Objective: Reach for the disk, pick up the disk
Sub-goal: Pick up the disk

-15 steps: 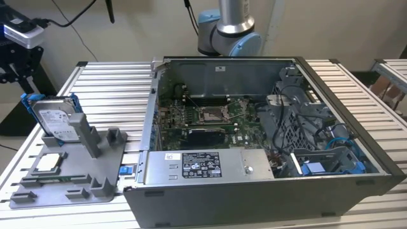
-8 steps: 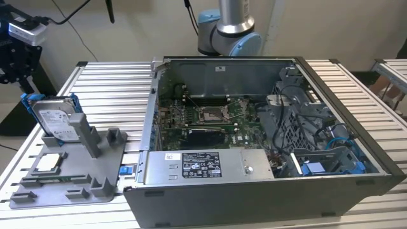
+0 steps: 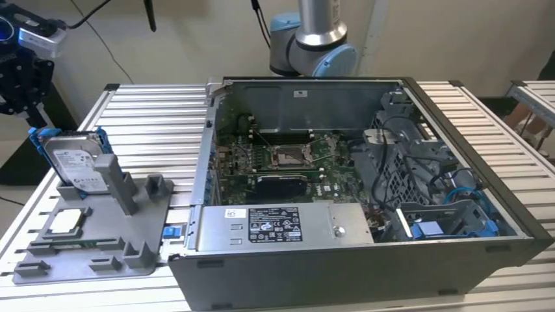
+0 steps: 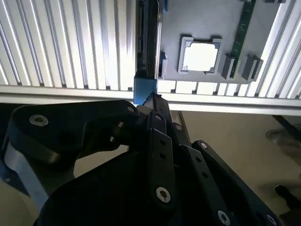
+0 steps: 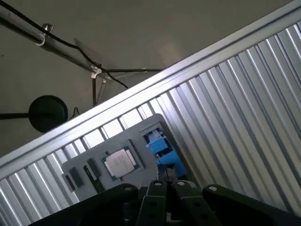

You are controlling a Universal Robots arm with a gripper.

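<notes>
Slatted metal table: silver, white-labelled, blue-framed disk upright; pincer near, apart or together unclear.

The disk stands upright on its edge in the far end of the grey holder, at the exterior view's left, well apart from the open case. It is silver with a white label, in a blue frame.

disk looked smooth silver metal in blue plastic | table was ribbed bare metal | tray was matt grey plastic
</notes>
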